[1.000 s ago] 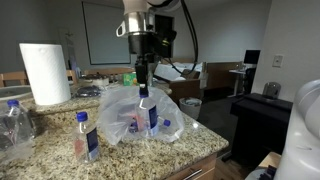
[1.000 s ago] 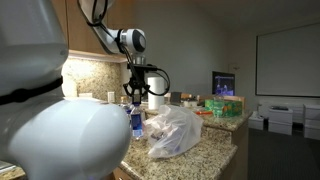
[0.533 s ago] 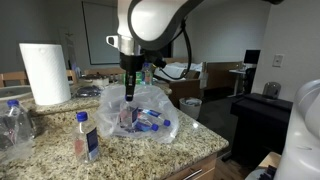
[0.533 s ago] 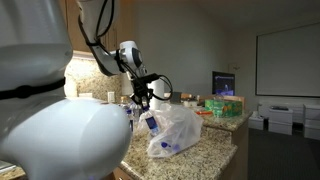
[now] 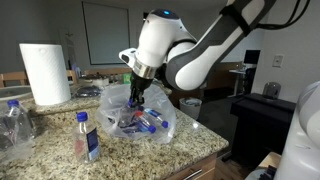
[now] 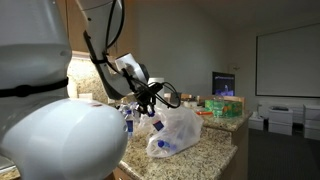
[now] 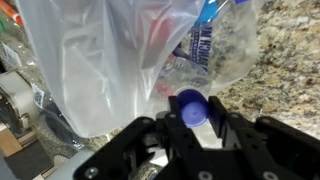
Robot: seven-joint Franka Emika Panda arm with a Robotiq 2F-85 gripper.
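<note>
The gripper, part-closed, clamps the bottle by its blue cap, at the mouth of the bag near the counter corner; best go in slowly, clear of the film, releasing only once it rests

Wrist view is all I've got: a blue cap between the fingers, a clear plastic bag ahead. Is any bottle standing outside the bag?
Observer: Yes, in an exterior view an upright bottle stands on the counter beside the bag.
Operator: Anything tall near it?
Observer: A paper towel roll stands farther back on that side.
Operator: How does the arm come in?
Observer: The gripper, shut on the capped bottle, slants down at the bag's mouth.
</note>
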